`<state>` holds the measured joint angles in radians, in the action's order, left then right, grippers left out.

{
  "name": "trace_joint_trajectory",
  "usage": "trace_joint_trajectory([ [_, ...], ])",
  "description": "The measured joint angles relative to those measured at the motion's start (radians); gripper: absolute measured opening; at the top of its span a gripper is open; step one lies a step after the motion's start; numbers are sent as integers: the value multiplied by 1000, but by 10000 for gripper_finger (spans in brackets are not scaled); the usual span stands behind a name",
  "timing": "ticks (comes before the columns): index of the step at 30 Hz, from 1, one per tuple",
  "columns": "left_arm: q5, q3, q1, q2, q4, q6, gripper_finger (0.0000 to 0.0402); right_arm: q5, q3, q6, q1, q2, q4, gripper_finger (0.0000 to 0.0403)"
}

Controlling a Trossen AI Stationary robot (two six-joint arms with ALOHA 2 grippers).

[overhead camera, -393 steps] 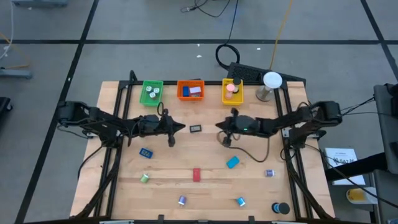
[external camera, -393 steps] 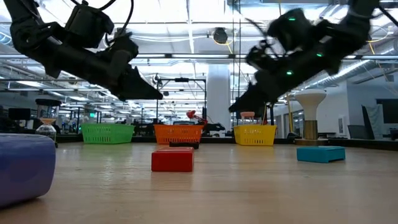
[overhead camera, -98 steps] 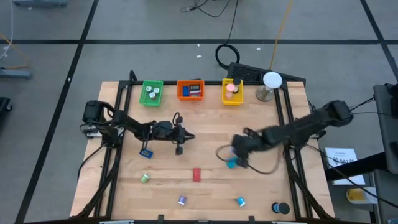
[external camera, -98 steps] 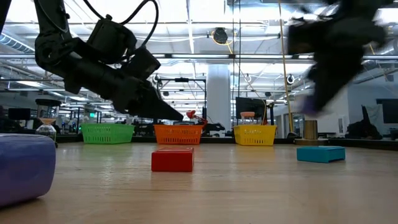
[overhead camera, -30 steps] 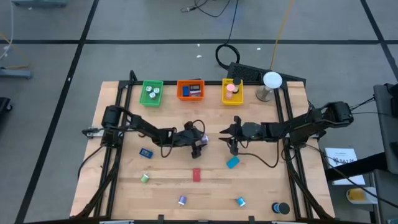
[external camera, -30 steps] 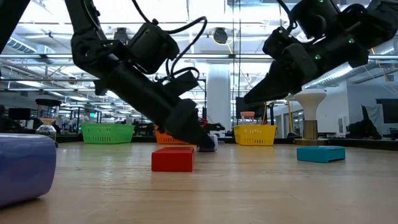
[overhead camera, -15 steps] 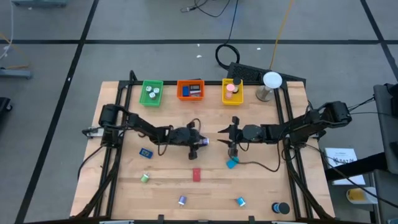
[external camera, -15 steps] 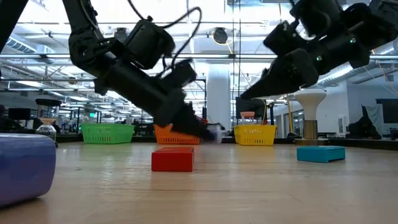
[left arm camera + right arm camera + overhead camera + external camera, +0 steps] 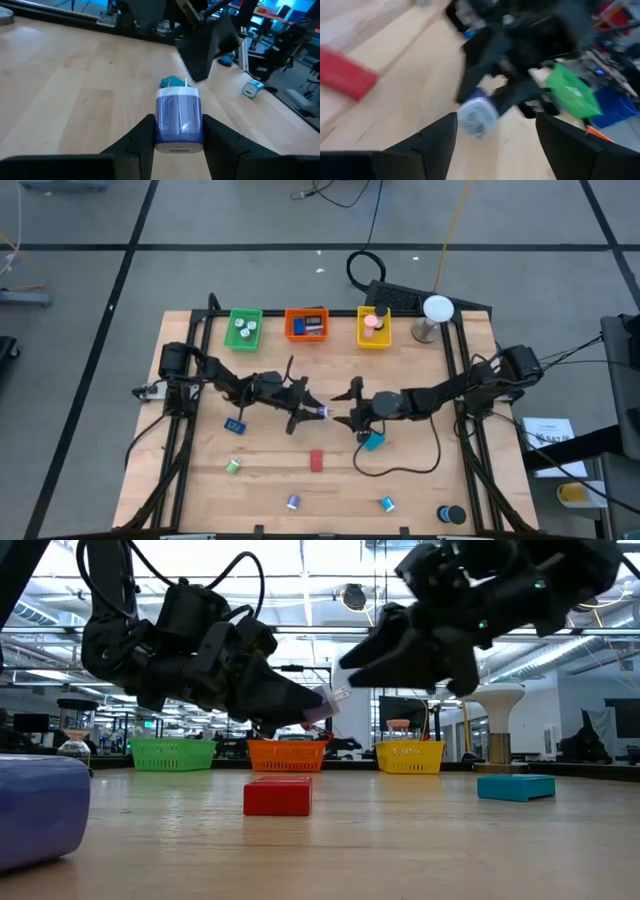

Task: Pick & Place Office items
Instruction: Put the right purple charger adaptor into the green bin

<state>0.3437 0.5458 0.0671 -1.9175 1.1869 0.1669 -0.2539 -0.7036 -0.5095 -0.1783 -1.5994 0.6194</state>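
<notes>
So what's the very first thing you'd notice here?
The two arms meeting over the middle of the table: the left gripper holds a purple charger plug in the air, and the open right gripper faces it. Behind them sit green, orange and yellow trays.

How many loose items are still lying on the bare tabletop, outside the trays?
7: blue block, green charger plug, red block, purple charger plug, teal block, blue charger plug, black cylinder. Arms may hide others.

Right wrist view blurred; green tray (image 9: 244, 329) contents too small to ID
</notes>
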Motion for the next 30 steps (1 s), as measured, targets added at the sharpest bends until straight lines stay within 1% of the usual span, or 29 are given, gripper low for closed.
trace_joint_trajectory([
  [2,0,0,-2,0,-1,1,133,24,-33,-34,2,-36,-32,259],
  [6,10,0,-5,0,1,1,133,19,-96,-75,2,-99,-92,255],
  [11,21,1,-5,0,10,2,133,17,-150,-110,7,-160,-93,253],
  [14,31,1,-5,0,15,3,133,18,-175,-124,15,-181,-88,243],
  [17,31,1,-5,0,9,8,133,17,-178,-139,16,-186,-85,218],
  [23,52,0,-4,0,16,27,135,16,-178,-150,14,-186,-82,141],
  [25,58,0,-4,0,21,27,151,19,-178,-149,14,-186,-77,138],
  [27,57,-3,-3,16,19,26,179,20,-178,-138,14,-186,-66,138],
  [30,52,-28,15,94,-25,-7,229,9,-179,-131,16,-164,-74,138],
])
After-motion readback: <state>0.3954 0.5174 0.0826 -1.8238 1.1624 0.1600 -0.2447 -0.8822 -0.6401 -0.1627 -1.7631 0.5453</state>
